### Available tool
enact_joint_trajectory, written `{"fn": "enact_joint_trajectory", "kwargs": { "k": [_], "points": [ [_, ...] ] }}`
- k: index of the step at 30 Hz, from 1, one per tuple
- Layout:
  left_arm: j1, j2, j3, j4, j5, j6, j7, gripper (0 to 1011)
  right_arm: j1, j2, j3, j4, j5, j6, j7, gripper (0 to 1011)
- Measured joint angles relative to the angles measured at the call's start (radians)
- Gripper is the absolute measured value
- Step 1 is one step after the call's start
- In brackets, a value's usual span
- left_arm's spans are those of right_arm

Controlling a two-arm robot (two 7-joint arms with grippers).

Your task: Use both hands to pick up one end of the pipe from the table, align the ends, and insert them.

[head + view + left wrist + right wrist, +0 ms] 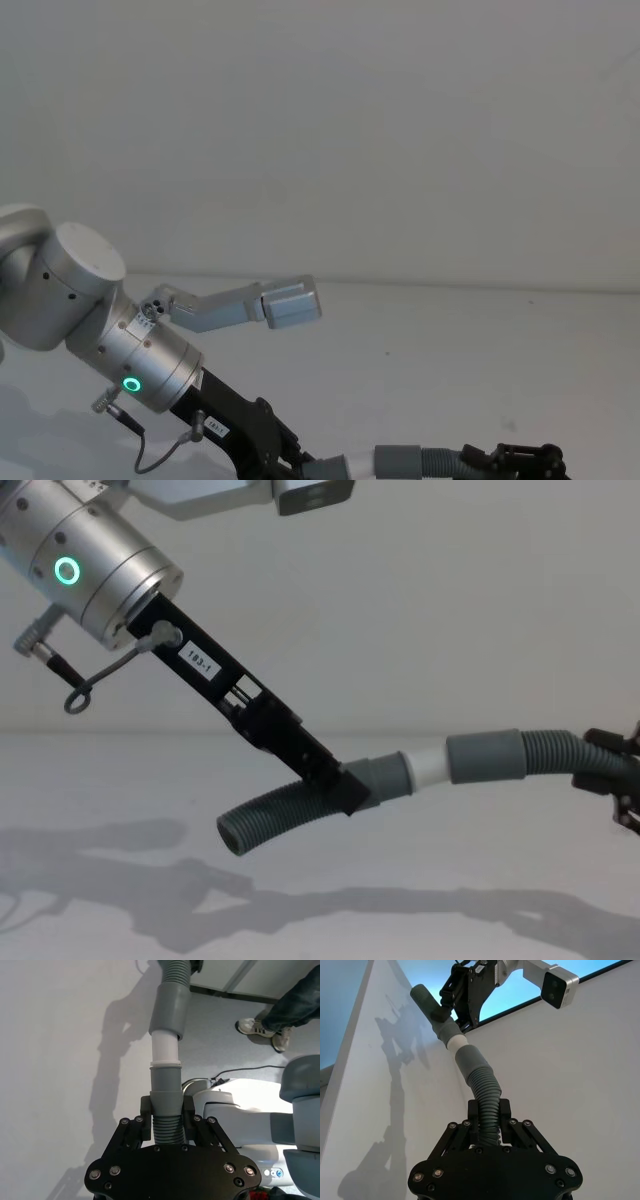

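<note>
Both pipe pieces hang in the air above the white table (400, 910). My left gripper (345, 790) reaches down from the upper left and is shut on the dark corrugated piece (270, 820) just behind its smooth cuff (380, 775). That cuff's white tip (425, 765) sits partly inside the wider grey cuff (485, 755) of the second piece (550, 750); a white band still shows. At the right edge, my right gripper (612, 770) is shut on the second piece's corrugated part. In the left wrist view the fingers (145, 1115) clamp the hose (166, 1127), in line with the joint (165, 1050).
A person's legs and shoes (260, 1025) stand on the floor beyond the table, beside the robot's white body (240, 1105). A thin cable loop (80, 695) dangles from the left wrist. The two arms' shadows fall on the table below.
</note>
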Motion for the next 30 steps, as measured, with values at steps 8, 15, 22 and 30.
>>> {"fn": "enact_joint_trajectory", "kwargs": {
  "k": [8, 15, 22, 30],
  "points": [
    [-0.004, -0.003, -0.002, -0.004, 0.010, 0.012, 0.032, 322, 0.001, -0.002, 0.003, 0.002, -0.004, -0.008, -0.001, 215],
    [-0.006, -0.010, -0.004, -0.005, 0.020, 0.011, 0.041, 322, 0.002, -0.003, 0.004, 0.003, -0.007, -0.011, -0.002, 215],
    [-0.006, -0.015, -0.005, -0.010, 0.027, 0.000, 0.041, 322, -0.003, 0.004, 0.006, -0.004, -0.007, -0.014, -0.002, 215],
    [-0.002, -0.019, -0.006, -0.025, 0.026, -0.007, 0.037, 322, -0.017, 0.021, 0.004, -0.029, 0.006, 0.000, 0.008, 215]
  ]
}}
